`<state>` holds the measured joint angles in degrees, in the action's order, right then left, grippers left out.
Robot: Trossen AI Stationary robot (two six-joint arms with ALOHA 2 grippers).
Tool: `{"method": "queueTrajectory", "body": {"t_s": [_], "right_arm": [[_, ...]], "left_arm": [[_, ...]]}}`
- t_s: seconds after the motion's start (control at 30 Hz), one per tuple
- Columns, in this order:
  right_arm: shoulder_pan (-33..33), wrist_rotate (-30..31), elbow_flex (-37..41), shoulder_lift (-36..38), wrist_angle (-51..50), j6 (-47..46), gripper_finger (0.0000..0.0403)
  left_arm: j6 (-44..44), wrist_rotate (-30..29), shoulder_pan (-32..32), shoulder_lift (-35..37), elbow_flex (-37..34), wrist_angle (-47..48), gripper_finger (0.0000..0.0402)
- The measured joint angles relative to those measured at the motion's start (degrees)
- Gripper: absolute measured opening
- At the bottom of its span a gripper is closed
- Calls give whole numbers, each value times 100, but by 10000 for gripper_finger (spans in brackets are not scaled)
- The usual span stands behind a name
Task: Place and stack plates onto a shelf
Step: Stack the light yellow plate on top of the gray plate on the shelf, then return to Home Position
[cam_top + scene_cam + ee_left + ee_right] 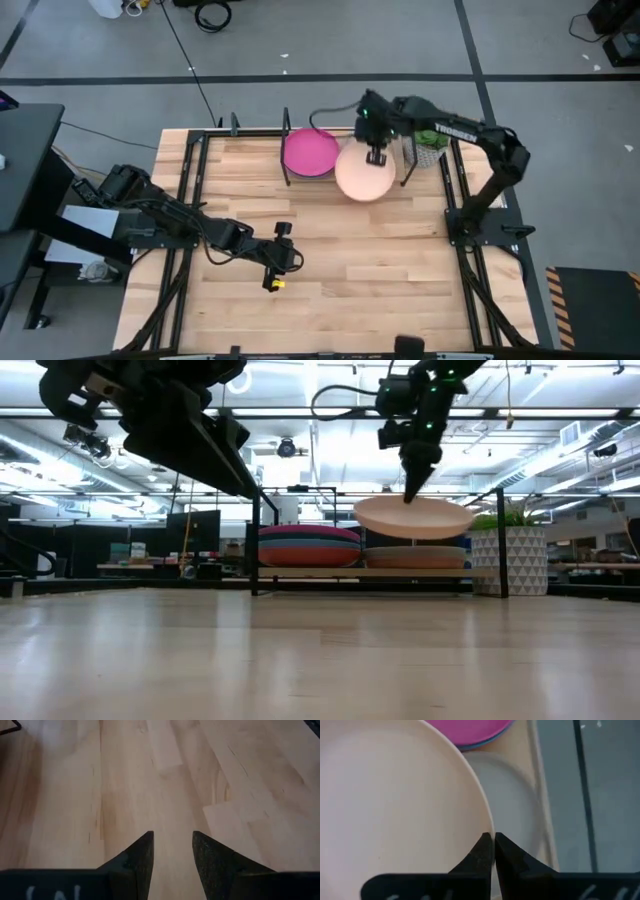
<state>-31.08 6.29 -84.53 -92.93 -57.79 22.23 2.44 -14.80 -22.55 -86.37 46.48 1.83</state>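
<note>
**A:** Where do we have the right gripper [377,157]?

**B:** Over the shelf [287,130], at its end nearer the potted plant [428,146]. Our right wrist view shows the two fingers pinched tight on the rim of the cream plate [395,810], one above and one below the edge.

**A:** And is the cream plate [414,517] down yet?

**B:** No. From the low view we see it held in the air, tilted a little, above a short stack of plates [416,556] that lies on the shelf's wood board [300,572]. From above, the cream plate [364,171] overhangs the front of the shelf.

**A:** What else do we see on the shelf?

**B:** A taller stack [309,547] sits at the shelf's other end, away from the plant, with the magenta plate [310,152] on top and blue and orange rims showing below it. In the right wrist view we catch a grey plate [512,800] under the cream one, just beside the magenta plate [480,730].

**A:** And the left gripper [272,262]?

**B:** It waits low over the bare table [380,270], well apart from the shelf, toward the near edge. Its fingers [137,857] stand apart with nothing between them; we see only wood beneath.
</note>
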Motion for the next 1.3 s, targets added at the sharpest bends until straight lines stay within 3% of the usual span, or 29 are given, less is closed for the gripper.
{"method": "queueTrajectory", "body": {"t_s": [0.27,0.47,0.93,1.3], "right_arm": [[-795,-246,-1355,-812,-248,837,14],[-1201,-489,-1843,-1262,-334,1279,14],[-1649,-669,-1808,-1770,-352,1798,16],[-1686,-1293,-1806,-1766,-795,1425,68]], "left_arm": [[225,-7,-2,-2,0,2,142],[614,-7,-4,-2,0,4,142],[1500,-5,-20,-2,0,12,142],[1342,-3,-20,-2,0,10,142]]}}
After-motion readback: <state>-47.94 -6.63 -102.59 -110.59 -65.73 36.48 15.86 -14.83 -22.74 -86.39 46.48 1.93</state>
